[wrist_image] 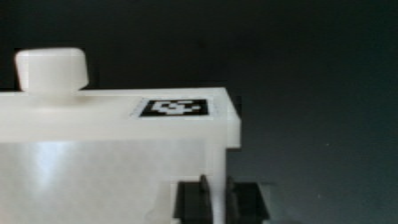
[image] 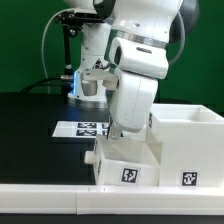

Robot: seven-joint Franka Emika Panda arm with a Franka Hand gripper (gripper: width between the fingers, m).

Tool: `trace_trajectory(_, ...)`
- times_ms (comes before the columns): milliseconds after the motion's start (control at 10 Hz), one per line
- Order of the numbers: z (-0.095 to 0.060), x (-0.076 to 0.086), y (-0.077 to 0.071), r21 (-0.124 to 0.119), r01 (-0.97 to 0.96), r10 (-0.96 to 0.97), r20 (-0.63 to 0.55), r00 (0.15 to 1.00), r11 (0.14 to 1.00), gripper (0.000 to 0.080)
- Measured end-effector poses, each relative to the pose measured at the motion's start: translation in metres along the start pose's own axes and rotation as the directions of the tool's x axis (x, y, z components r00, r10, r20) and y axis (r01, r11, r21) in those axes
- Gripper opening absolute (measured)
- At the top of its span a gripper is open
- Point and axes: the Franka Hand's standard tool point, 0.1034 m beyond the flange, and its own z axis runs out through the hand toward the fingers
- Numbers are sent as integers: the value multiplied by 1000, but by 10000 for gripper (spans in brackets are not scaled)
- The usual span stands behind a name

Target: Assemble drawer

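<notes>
A small white knobbed tray (image: 125,165) of the drawer stands at the front of the black table, with a square tag (image: 129,175) on its front. The large white box housing (image: 190,150) stands just to the exterior view's right of it. My gripper (image: 120,136) reaches down onto the tray from above, mostly hidden by the arm. In the wrist view my gripper (wrist_image: 224,200) is shut on the tray's thin side wall (wrist_image: 224,170), one black finger (wrist_image: 201,200) on each side. The tray's knob (wrist_image: 54,70) and a top tag (wrist_image: 173,107) show beyond. A second tray is out of view.
The marker board (image: 85,128) lies flat on the table behind the tray. A long white bar (image: 60,197) runs along the front edge. A second robot arm sits at the back.
</notes>
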Motion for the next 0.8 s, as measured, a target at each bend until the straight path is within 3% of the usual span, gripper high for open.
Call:
trace_trajectory(400, 4, 13, -3, -3, -7, 7, -9, 1000, 1000, 32)
trace_trajectory(800, 6, 15, -4, -5, -40, 40, -10, 999, 999, 32)
